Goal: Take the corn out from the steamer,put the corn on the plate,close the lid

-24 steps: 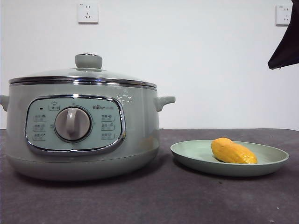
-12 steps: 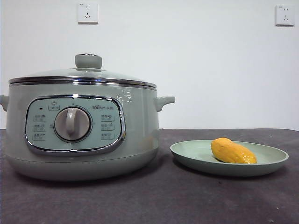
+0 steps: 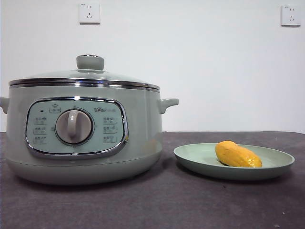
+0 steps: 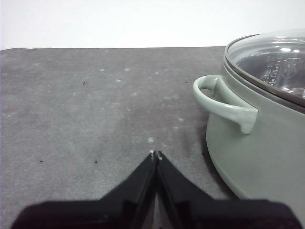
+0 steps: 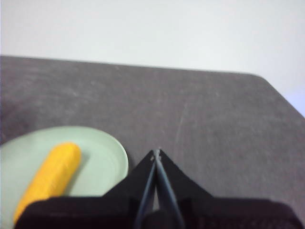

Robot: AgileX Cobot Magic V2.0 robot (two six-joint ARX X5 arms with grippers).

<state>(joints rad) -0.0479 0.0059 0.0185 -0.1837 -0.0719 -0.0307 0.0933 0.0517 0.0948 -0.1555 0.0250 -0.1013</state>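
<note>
The sage-green steamer stands at the left with its glass lid seated on it. It also shows in the left wrist view with the lid on top. The yellow-orange corn lies on the pale green plate at the right. The right wrist view shows the corn on the plate. My left gripper is shut and empty over the mat beside the steamer's handle. My right gripper is shut and empty beside the plate. Neither arm shows in the front view.
A dark grey mat covers the table. A white wall with two sockets stands behind. The steamer's side handle sticks out toward my left gripper.
A dark arm tip at the top right corner of the front view has left the picture. The steamer, lid, plate and corn have not moved.
</note>
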